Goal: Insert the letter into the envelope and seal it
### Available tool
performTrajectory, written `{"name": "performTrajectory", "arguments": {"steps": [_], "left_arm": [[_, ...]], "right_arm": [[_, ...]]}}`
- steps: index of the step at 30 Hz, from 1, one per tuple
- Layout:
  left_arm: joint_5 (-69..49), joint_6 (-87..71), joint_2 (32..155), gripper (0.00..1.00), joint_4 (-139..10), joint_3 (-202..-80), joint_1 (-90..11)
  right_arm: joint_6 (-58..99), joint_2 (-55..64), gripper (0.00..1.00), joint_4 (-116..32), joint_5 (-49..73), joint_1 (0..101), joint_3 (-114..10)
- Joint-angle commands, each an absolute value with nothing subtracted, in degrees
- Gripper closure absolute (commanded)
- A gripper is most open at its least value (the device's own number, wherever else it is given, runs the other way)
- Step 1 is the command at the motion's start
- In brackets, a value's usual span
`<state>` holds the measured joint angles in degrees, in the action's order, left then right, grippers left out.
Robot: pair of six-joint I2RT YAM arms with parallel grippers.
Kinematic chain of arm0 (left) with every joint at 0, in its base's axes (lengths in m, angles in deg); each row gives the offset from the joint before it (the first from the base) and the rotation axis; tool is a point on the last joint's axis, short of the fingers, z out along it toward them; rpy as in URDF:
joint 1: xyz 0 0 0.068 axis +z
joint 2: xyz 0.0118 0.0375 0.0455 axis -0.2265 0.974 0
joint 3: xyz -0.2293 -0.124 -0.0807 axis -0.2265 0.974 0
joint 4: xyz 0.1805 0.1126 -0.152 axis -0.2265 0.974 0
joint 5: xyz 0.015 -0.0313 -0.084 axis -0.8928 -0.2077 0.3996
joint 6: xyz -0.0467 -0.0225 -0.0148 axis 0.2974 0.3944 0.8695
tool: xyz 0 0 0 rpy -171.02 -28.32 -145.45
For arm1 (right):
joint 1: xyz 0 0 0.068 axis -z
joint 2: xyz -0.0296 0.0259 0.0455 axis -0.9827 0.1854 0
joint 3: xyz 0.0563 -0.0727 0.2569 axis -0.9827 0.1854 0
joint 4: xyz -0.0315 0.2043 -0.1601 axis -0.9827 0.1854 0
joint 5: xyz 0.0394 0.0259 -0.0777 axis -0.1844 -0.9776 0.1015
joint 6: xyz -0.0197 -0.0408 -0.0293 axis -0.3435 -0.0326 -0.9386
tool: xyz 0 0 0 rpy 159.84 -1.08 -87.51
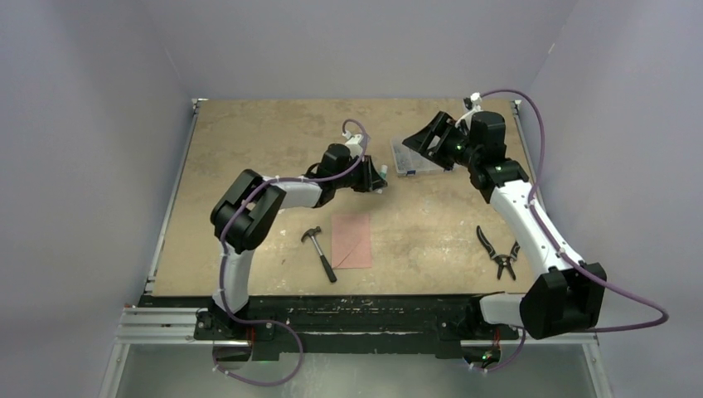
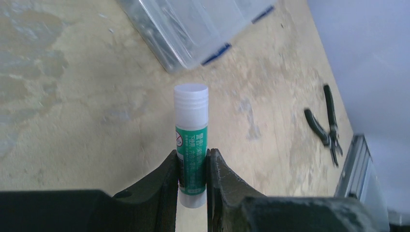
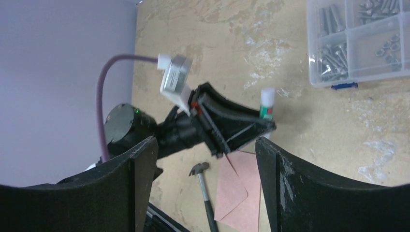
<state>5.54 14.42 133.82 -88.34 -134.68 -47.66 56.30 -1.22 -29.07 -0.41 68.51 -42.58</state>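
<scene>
The salmon-pink envelope [image 1: 351,240] lies flat on the table in front of the arms, its pointed flap folded down [image 3: 241,191]. The letter is hidden. My left gripper [image 1: 375,178] hovers just beyond the envelope's far edge, shut on a green-and-white glue stick [image 2: 191,140] that points away from the wrist, ridged white end outward. In the right wrist view that glue stick [image 3: 267,103] sticks up from the left gripper's fingers [image 3: 251,128]. My right gripper [image 1: 419,141] is raised at the back right, looking down at the left one. It is open [image 3: 207,141] and holds nothing.
A clear plastic box of screws [image 1: 412,157] sits at the back, under the right gripper. A small hammer [image 1: 319,253] lies just left of the envelope. Black pliers [image 1: 500,251] lie at the front right, near the right arm.
</scene>
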Motion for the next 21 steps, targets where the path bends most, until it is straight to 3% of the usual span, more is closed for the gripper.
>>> {"name": "performTrajectory", "arguments": {"steps": [1, 9, 21], "left_arm": [[-4.4, 23.9, 139.0, 1.0, -89.0, -142.4, -48.6], [-12.9, 25.9, 148.4, 0.99, -73.2, -156.7, -49.5], [-13.0, 26.7, 149.4, 0.72, -69.7, -158.1, -50.0]], "right_arm": [[54.7, -5.1, 0.25, -28.2, 0.4, 68.5, -40.8], [52.6, -8.2, 0.25, -26.0, 0.7, 68.5, -39.6], [50.2, -7.7, 0.25, -24.6, 0.9, 68.6, -41.1]]}}
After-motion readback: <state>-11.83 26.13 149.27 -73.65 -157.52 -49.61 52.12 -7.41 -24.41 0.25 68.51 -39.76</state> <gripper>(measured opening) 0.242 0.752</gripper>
